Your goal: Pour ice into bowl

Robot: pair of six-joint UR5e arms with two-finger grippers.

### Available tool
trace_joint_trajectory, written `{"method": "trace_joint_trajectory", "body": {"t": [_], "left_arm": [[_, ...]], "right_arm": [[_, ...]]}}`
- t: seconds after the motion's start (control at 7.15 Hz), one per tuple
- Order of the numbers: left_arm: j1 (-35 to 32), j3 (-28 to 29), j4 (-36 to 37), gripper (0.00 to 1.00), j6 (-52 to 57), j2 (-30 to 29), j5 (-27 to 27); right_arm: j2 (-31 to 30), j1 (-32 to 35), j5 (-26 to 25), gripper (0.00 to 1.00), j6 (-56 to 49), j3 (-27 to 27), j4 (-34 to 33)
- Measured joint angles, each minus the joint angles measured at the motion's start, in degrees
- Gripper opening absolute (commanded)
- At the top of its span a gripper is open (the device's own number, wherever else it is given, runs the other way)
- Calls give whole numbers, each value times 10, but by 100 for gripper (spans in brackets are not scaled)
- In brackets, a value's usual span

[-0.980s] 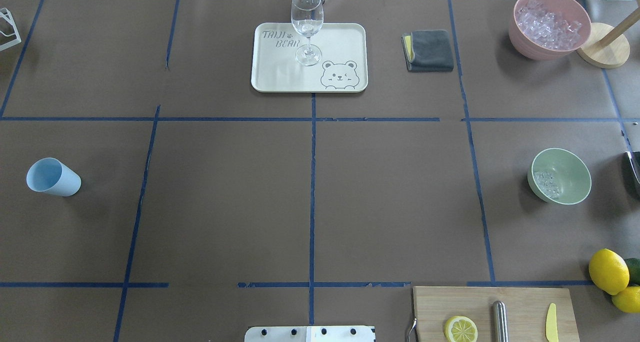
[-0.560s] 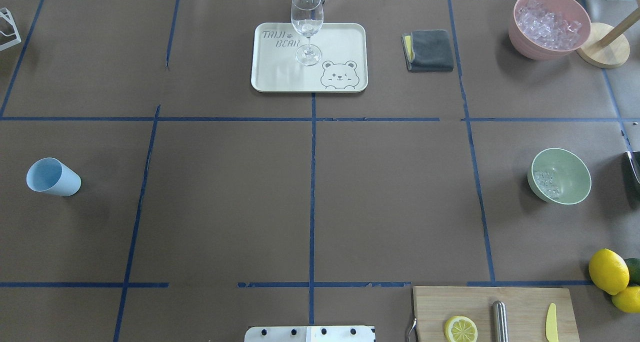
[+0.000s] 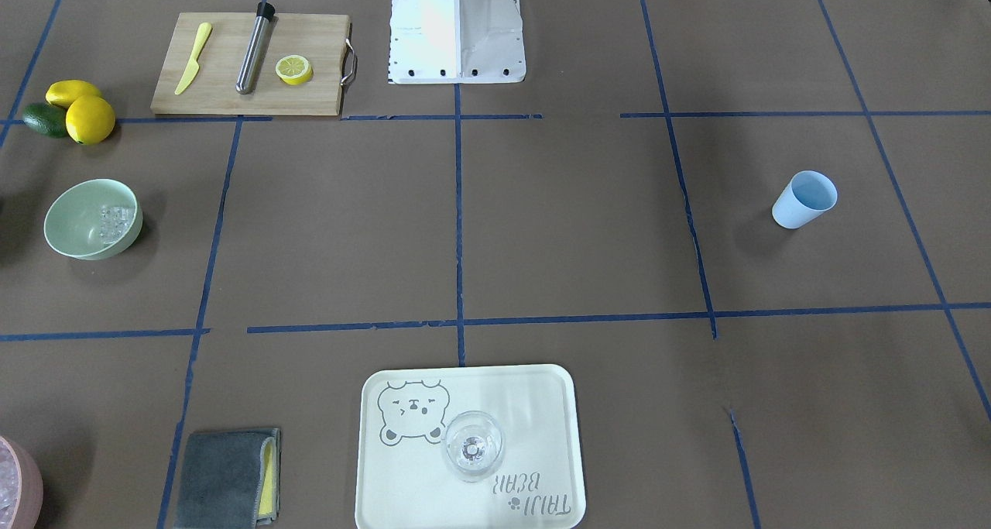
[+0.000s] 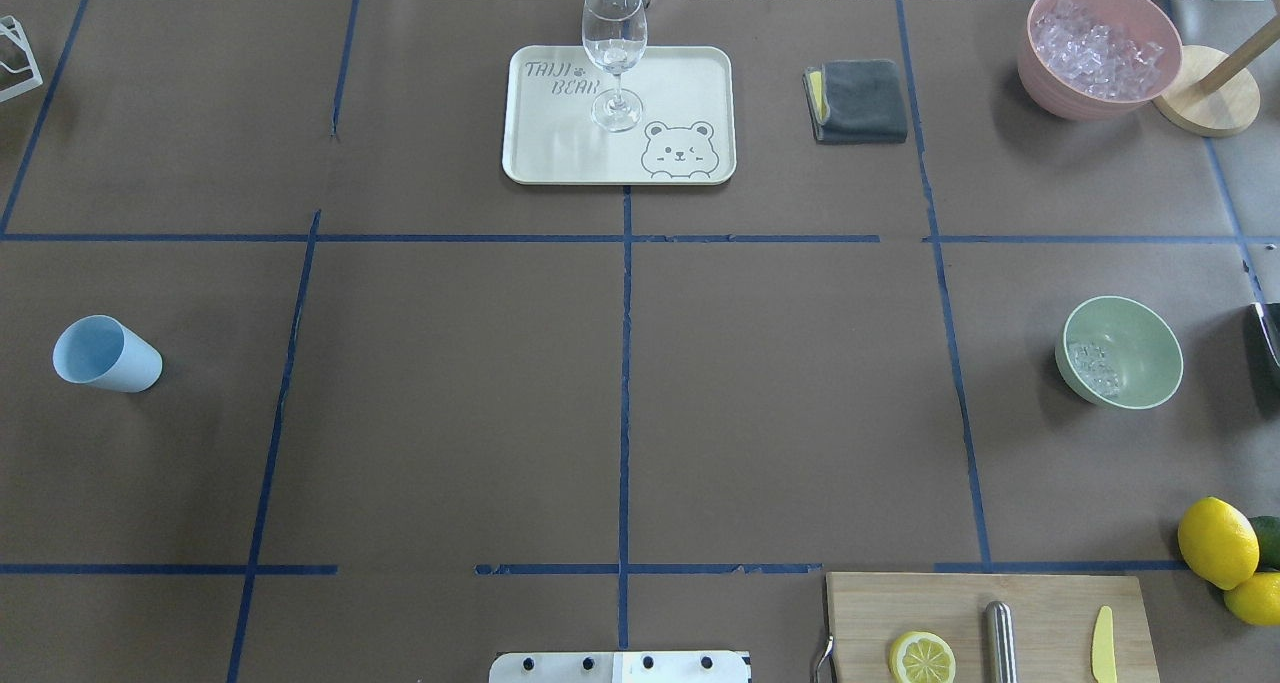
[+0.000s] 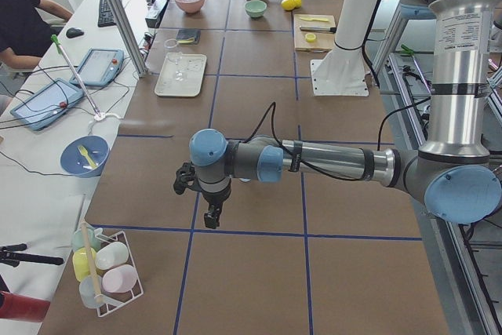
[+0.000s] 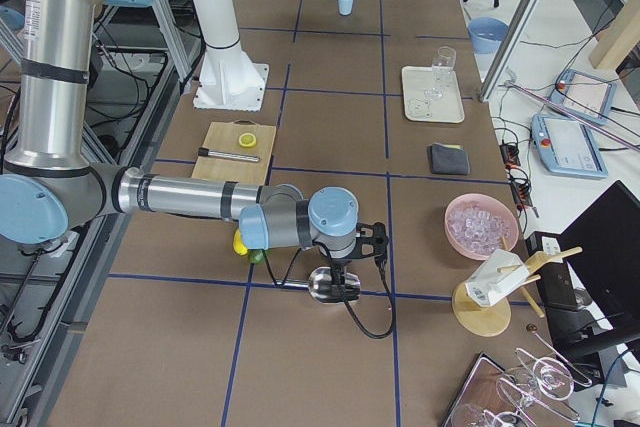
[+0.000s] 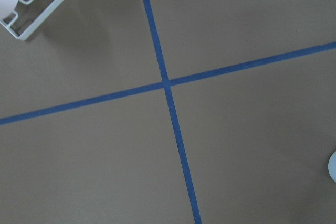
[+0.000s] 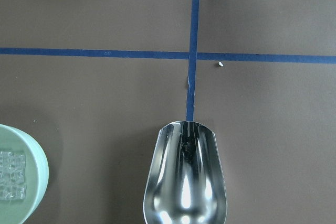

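Inspector: Table [image 4: 450, 413] status is requested, and any change over the last second is to be stated.

Technician: No change is recorded in the overhead view. Nothing on the table has been moved, and neither arm has entered that view. The left arm [image 5: 329, 162] is raised over the table's left end, well apart from the bowl [image 4: 1150, 338]. The right arm [image 6: 190, 197] is held over the right end, near the bowl. A blue cup [image 4: 105, 355] stands at the far left and appears empty.

Inspector: Hand states are required.

Technician: The left gripper [image 5: 212, 217] is wide open. The same applies to the right gripper [image 6: 343, 269]. A metal scoop [image 8: 186, 182] is seen below its wrist camera, empty, with the bowl's rim near it.

Inspector: Ice location is to be confirmed.

Technician: The ice [image 4: 1092, 365] is located inside the bowl, gathered against one side of the wall. As it has stayed settled and the scoop is empty, the pour is judged complete.
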Motion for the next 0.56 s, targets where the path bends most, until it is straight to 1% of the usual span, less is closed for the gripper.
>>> {"method": "trace_joint_trajectory", "body": {"t": [0.56], "left_arm": [[0,13,-5,100,-1,1,-4]], "right_arm": [[12,1,3,100,6,-9,-4]]}}
